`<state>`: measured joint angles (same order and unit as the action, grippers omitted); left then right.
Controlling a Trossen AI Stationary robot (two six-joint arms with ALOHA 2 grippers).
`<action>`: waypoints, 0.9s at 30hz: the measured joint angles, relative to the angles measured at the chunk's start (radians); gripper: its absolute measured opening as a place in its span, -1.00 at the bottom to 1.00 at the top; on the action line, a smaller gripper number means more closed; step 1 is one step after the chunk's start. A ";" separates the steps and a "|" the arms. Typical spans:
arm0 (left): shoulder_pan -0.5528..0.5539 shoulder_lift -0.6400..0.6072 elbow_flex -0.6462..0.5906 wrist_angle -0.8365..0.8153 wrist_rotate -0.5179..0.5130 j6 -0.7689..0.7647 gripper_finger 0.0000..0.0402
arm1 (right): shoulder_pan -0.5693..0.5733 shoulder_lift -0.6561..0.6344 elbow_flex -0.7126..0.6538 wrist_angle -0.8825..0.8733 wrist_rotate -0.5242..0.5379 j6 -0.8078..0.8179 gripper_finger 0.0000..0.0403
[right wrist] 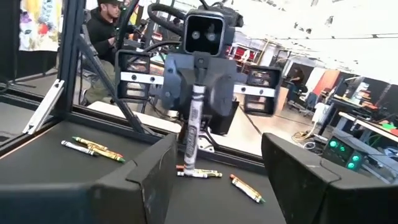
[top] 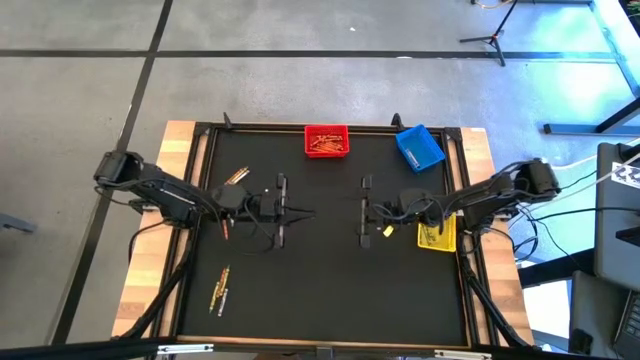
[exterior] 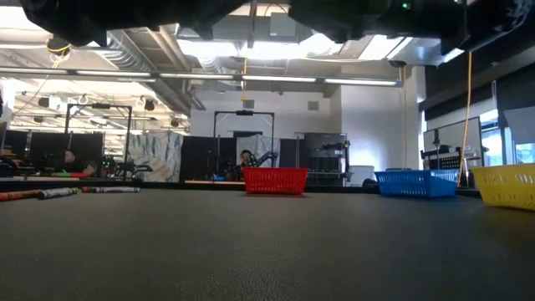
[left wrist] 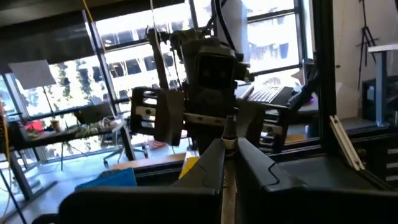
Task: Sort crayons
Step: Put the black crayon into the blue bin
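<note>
**benchrat:** Going big to small: black matte tabletop (top: 330, 290) with a wooden border, then three mesh-sided plastic bins along the far and right edges — red bin (top: 326, 141), blue bin (top: 419, 147), yellow bin (top: 437, 234). Both arms are meeting mid-table. The left gripper (right wrist: 198, 127) is holding its jaws pressed together on a paper-wrapped crayon (right wrist: 193, 140), which is hanging upright out of them. The right gripper (top: 372, 211) is facing it with jaws spread wide, nothing in them.

**waxfan:** Where are the rest of the crayons sitting?

**benchrat:** Loose crayons (top: 236, 177) are lying near the left arm, another three (top: 220, 290) closer to the front-left corner, plus a heap in the red bin.

**waxfan:** Handling guess?

**benchrat:** I'm thinking super light, stiff but snappable, thin round sticks that roll. The paper sleeve is giving decent friction; bare wax tips would be slicker. I'd be pinching mid-wrapper, across the stick, gently.
</note>
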<state>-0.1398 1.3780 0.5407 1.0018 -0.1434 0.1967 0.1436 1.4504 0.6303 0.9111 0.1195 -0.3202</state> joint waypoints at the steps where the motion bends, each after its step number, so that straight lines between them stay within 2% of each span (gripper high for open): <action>1: 0.000 0.003 0.000 0.008 0.000 0.000 -0.95 | 0.000 0.016 0.018 -0.004 -0.006 0.000 0.15; 7: -0.007 0.004 0.000 0.025 -0.001 -0.002 -0.95 | 0.000 0.136 0.120 -0.050 -0.033 0.024 0.15; 11: -0.015 0.004 0.000 0.028 0.000 -0.002 -0.95 | 0.001 0.215 0.187 -0.055 0.018 0.031 0.15; 15: -0.014 0.004 0.000 0.023 -0.001 -0.002 -0.95 | 0.001 0.259 0.234 -0.053 0.019 0.047 0.07; 18: -0.014 0.004 0.000 0.017 0.000 -0.002 -0.95 | 0.001 0.264 0.243 -0.075 0.019 0.040 -0.16; 24: -0.014 0.004 0.000 0.001 0.009 0.002 -0.95 | 0.019 0.236 0.244 -0.142 0.028 -0.028 -0.87; 27: -0.016 0.004 0.001 -0.001 0.022 0.004 -0.95 | 0.033 0.225 0.244 -0.162 0.042 -0.065 -0.90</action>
<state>-0.1555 1.3819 0.5415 1.0005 -0.1218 0.2007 0.1769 1.6756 0.8745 0.7489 0.1610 -0.3857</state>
